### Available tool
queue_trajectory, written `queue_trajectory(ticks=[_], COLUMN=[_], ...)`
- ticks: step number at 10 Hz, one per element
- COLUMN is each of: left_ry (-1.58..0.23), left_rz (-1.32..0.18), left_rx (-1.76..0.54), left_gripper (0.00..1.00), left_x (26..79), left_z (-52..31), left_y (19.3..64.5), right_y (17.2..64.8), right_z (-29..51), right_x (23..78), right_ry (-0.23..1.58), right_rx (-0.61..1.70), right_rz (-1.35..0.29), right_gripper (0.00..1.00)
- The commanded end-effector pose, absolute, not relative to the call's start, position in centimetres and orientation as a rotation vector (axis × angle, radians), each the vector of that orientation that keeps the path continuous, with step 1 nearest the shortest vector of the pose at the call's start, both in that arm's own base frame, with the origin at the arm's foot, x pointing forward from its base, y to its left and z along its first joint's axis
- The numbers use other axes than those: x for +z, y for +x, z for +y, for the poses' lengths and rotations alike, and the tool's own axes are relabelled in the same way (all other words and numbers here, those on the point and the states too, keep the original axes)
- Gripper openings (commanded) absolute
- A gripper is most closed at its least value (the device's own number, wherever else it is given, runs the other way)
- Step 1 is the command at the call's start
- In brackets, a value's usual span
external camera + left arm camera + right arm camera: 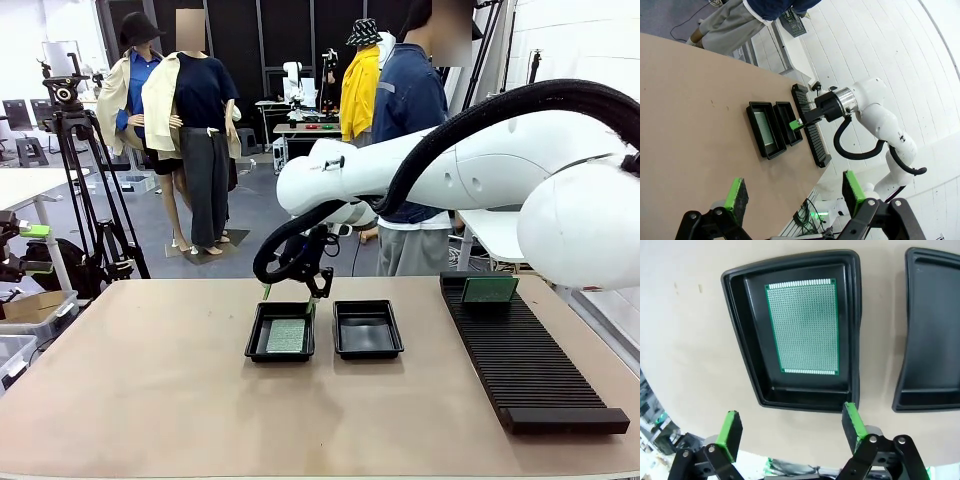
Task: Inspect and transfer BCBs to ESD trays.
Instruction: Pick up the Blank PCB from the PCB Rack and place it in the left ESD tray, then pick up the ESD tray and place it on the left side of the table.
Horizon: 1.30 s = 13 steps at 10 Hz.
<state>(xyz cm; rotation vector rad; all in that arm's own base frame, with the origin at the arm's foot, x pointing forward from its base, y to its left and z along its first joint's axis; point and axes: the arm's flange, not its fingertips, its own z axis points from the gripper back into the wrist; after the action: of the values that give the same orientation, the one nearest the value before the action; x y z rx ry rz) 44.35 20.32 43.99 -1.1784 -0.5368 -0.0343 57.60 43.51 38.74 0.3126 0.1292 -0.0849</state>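
Two shallow black plastic trays are sitting side by side on the tan matte surface (150, 380), their rims raised and sloping and their corners rounded. The right fingers (852, 421), black with green pads, are hovering spread wide and gripping nothing, over one end of the first tray (740, 315). Straight ahead of them a thin green PCB (804, 326) is lying flat on that tray's floor. Its face is showing a fine grid of tiny holes, with a pale row of pads along each short end. Off to one side of these fingers, the second tray (930, 340) is showing a bare glossy floor. The left fingers (736, 199) are likewise standing released, holding nothing, well apart from both trays. Far from the right fingers, a long black ribbed rack (520, 360) is carrying another green board (489, 289) upright at its far end; any print on it is too small to read.
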Motion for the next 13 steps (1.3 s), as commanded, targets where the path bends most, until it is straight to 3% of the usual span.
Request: queue_trajectory(ticks=[1,13], left_ry=[-1.178,-1.178], left_rz=[-0.543,-0.543], left_rx=[-0.035,-0.035], left_gripper=[1.0,1.0], left_x=[44.22,44.22], left_z=[20.41,20.41], left_y=[44.26,44.26], right_y=[58.33,57.66], right_z=[43.86,43.47], right_x=[39.33,39.06], right_ry=[0.264,0.301], right_rx=[-0.107,-0.083], right_rz=[0.125,0.132], right_gripper=[1.0,1.0])
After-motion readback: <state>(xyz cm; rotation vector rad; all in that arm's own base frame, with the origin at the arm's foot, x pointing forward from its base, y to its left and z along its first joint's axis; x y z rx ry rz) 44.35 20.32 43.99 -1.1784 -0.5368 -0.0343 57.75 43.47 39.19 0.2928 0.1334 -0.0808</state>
